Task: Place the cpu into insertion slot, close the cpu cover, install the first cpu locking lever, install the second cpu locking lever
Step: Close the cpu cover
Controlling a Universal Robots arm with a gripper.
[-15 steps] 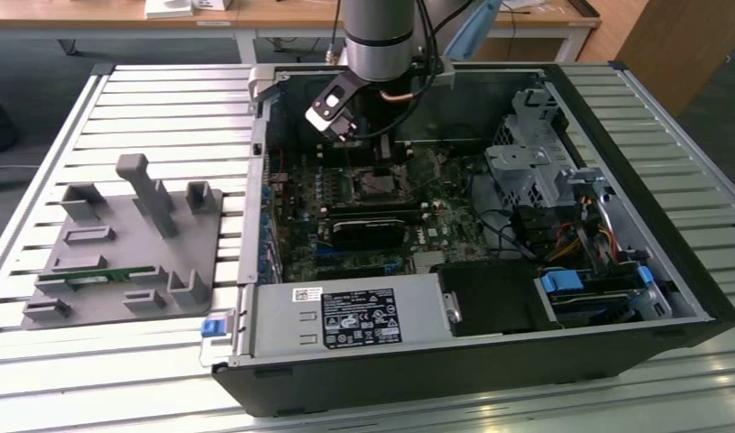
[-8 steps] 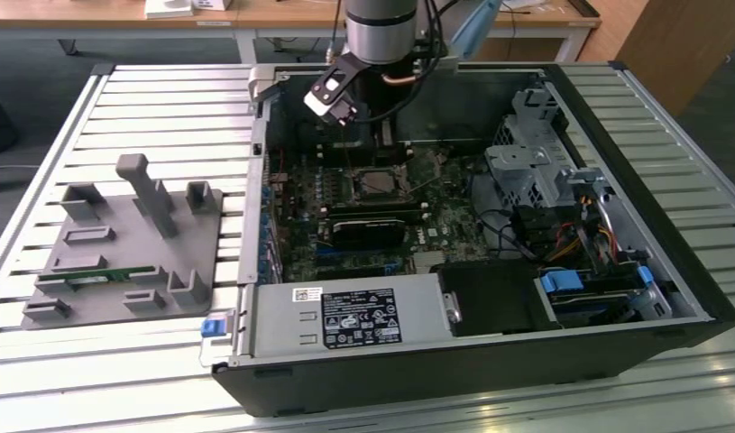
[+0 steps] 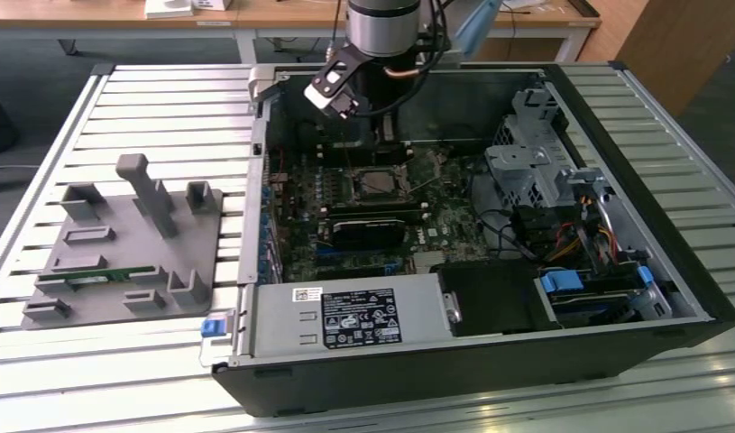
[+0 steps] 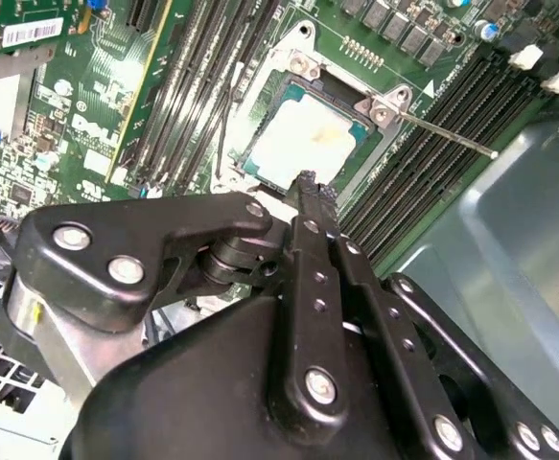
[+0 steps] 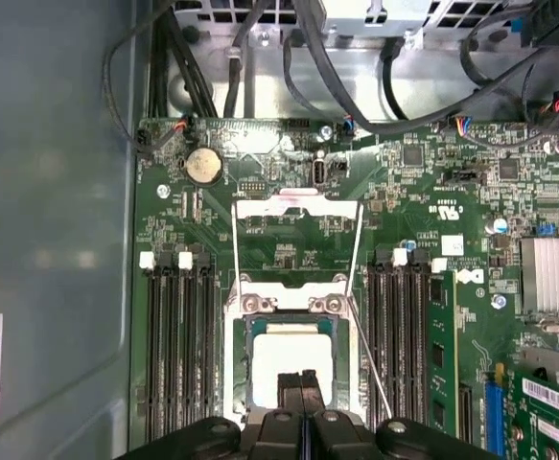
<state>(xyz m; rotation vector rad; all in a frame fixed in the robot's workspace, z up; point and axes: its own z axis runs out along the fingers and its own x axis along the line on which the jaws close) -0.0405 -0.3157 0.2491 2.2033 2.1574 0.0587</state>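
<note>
The cpu [image 5: 289, 356] lies flat in the insertion slot [image 5: 244, 359] on the green motherboard, its pale silver top [image 4: 303, 139] facing up. In the exterior view the cpu [image 3: 374, 186] sits mid-board, just below the arm. The cpu cover [image 5: 296, 199] stands swung open beyond its hinge screws, with the board showing through its window. A thin locking lever [image 4: 447, 134] sticks out free beside the socket, and the same lever [image 5: 370, 364] runs past the memory slots. My gripper [image 4: 306, 182] is shut with nothing between its black fingers. The gripper [image 5: 301, 381] hovers over the cpu's near edge.
Black memory slots [image 5: 178, 335] flank the socket on both sides. Cables [image 5: 356, 86] hang along the case wall. A labelled power-supply box [image 3: 343, 317], a black card [image 3: 367, 230] and a drive cage [image 3: 529, 162] crowd the case. A grey fixture [image 3: 126, 244] stands on the slatted table.
</note>
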